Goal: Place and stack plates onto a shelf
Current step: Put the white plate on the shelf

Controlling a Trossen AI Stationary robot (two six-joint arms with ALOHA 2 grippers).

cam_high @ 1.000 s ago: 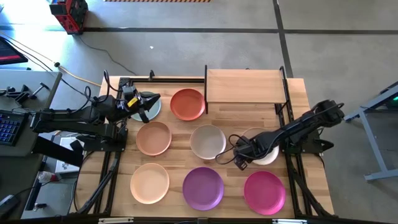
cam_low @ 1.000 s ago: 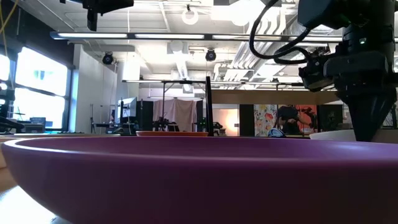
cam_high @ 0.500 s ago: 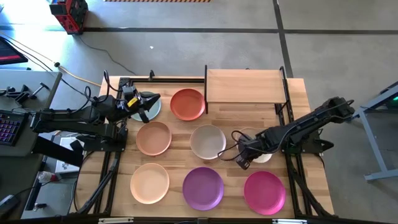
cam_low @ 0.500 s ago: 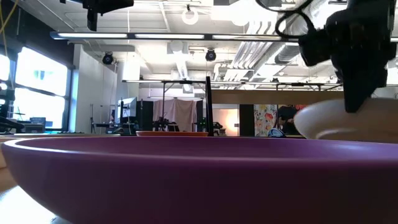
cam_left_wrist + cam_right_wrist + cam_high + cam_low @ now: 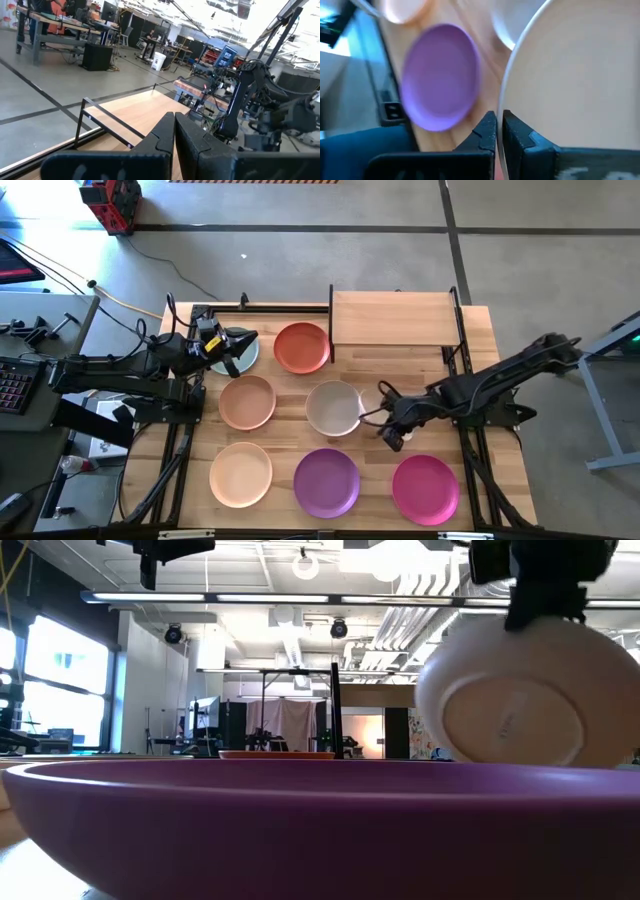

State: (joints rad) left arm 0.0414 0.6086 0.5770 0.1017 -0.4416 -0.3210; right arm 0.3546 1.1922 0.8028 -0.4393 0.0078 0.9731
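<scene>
From above, my right claw [image 5: 392, 432] sits just off the edge of the off-white bowl-like plate [image 5: 334, 408] in the middle row, between it and the magenta plate [image 5: 425, 489] nearer my base. The cream plate I carry is turned on edge here, so I can hardly make it out from this height. The shelf [image 5: 392, 318] stands bare, well beyond my claw toward the far side of the table. My left claw [image 5: 232, 344] waits over the green plate [image 5: 242, 356] at the far left corner, fingers together.

From table height, the cream plate [image 5: 512, 692] hangs below my claw, tipped almost upright with its underside showing, clear of the purple plate [image 5: 300, 825] that fills the foreground.

Past my own wrist, my two fingers [image 5: 516, 134] are pinched on the cream plate's rim [image 5: 580, 75], with the purple plate [image 5: 441, 77] lying on the wood beyond.

The left wrist view shows its fingers [image 5: 172, 137] closed on nothing.

My worry is the grip: only a thin bit of rim is held, so I judge that the hanging plate could pivot or slide out during the swing to the shelf, or clip a post.
</scene>
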